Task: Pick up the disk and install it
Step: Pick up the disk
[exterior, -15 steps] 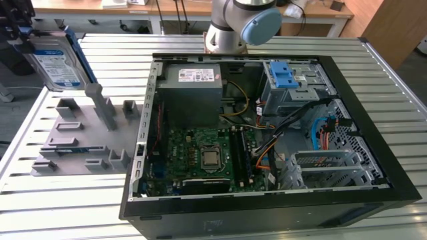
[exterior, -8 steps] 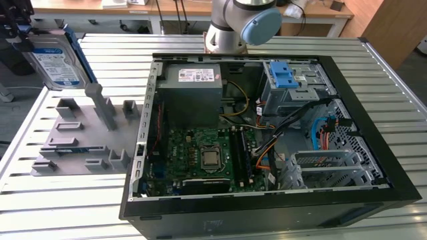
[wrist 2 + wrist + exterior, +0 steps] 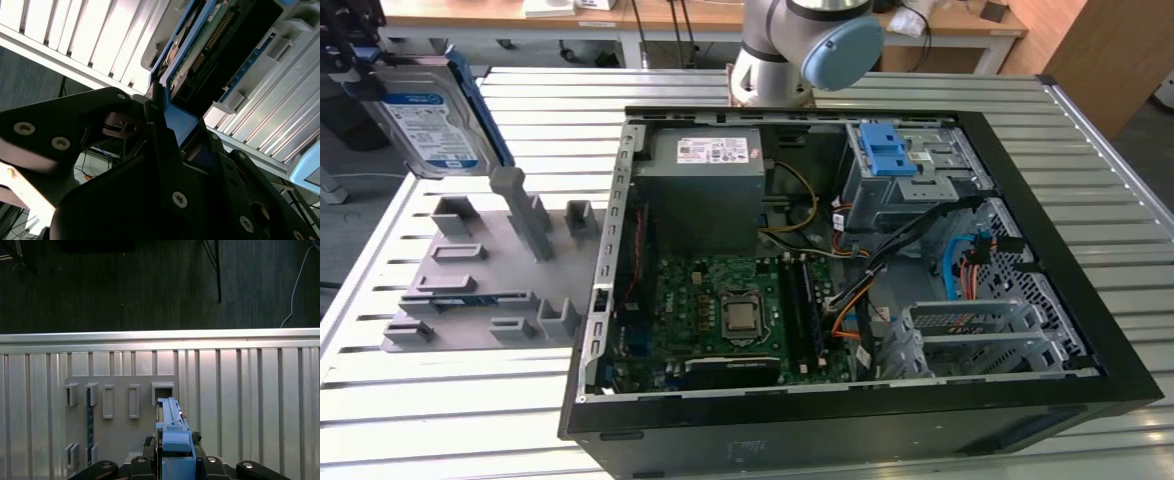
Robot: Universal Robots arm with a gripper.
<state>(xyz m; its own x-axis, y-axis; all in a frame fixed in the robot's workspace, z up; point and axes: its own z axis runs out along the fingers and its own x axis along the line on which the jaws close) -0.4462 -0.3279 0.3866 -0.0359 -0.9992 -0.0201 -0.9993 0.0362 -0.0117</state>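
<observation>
Progress: the pick-up was judged done. The disk (image 3: pixel 434 120) was held off the table (image 3: pixel 454 400), above the far end of the grey holder (image 3: pixel 480 270), at the exterior view's left and well apart from the case (image 3: pixel 854 420). The install was judged not yet done, as no disk was seen in the drive cage (image 3: pixel 907 185) inside the case.

Claw (image 3: pixel 161 117): it was closed on the disk's blue carrier. In the second wrist view the black fingers (image 3: pixel 162 165) were clamped on either side of the frame's edge. Nothing else was held.

Materials and shapes:
- The disk was flat and rectangular, with a silver metal face and a blue-and-white label. A blue plastic frame ran along its edges. In the second wrist view a green circuit board and a row of connector pins were noted on its underside.
- The holder was matte grey plastic, a flat plate with blocky slots and upright posts.
- The table was made of pale ribbed metal slats with some sheen.
- The case was black sheet metal, lying with its open side up. Inside were a green motherboard (image 3: pixel 720 310), a grey power supply box (image 3: pixel 700 175) and loose orange and black cables.
</observation>
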